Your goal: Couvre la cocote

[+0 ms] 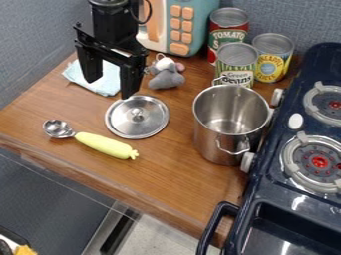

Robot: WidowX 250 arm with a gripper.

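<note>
Silvery metal, smooth and shiny: the lid lay flat on the wooden worktop, knob upward. It was well apart from the open pot, between the grey plush mouse and the scoop with the yellow handle.

Tool: wide, fingers well apart, nothing held. It hung by the light blue cloth, near the lid but not above the knob.

Handling (judged): probably thin, stiff and fairly light; unlikely to dent or bend under a modest squeeze. Polished surface probably slippery.

Hold: the knob was the clear choice, taken from straight above with one finger on each side, low enough to close on its sides. The flat rim offered little room underneath. Being central, the knob should have let the lid hang near level; an off-centre or shallow pinch risked a tilt, a swivel or a slip. A level carry seemed advisable, as the pot's rim stood tall and a tipped lid might catch on it or drop inside.
</note>
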